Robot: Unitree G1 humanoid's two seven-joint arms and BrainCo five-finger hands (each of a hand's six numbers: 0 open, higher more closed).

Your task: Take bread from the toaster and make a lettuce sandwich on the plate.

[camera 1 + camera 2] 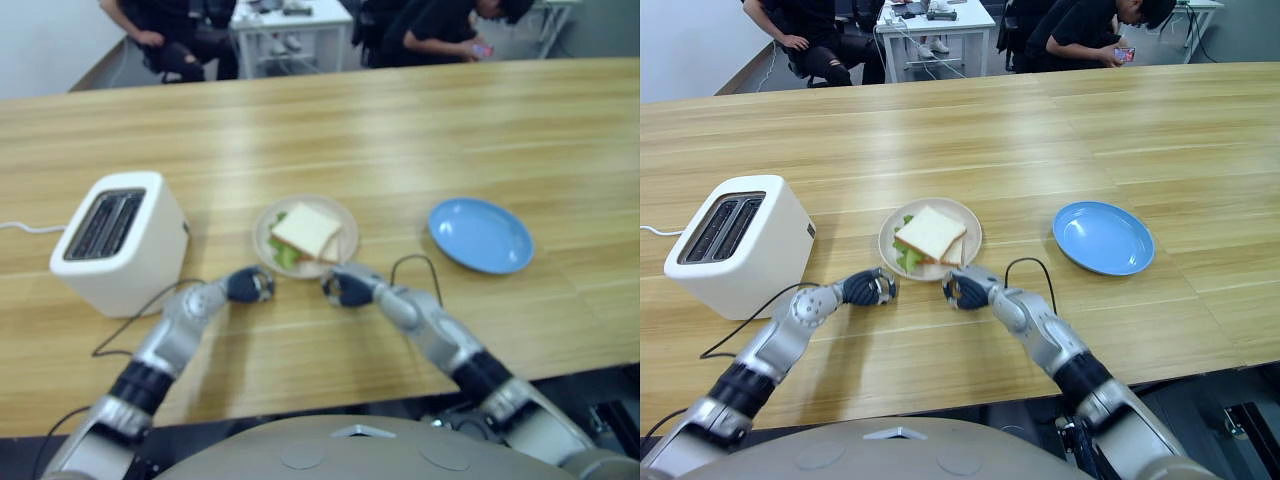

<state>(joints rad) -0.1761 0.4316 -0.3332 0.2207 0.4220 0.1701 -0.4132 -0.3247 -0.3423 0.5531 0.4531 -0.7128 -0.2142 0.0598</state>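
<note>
One beige plate (974, 236) held two bread slices (931, 231) stacked over lettuce (907, 259). One white toaster (735, 245) stood to that plate's left and one blue plate (1103, 238) to its right, both apart from it. The left hand (868, 288) and right hand (965, 289) lay just before its near rim, each with fingers curled and holding nothing.

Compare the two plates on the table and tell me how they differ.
The beige plate carries a bread sandwich with lettuce showing beneath it; the blue plate is bare. The beige plate sits just beyond the left hand and right hand; the blue plate lies farther to the robot's right. The beige plate is nearer the toaster. Both are round and lie flat on the wooden table.
</note>
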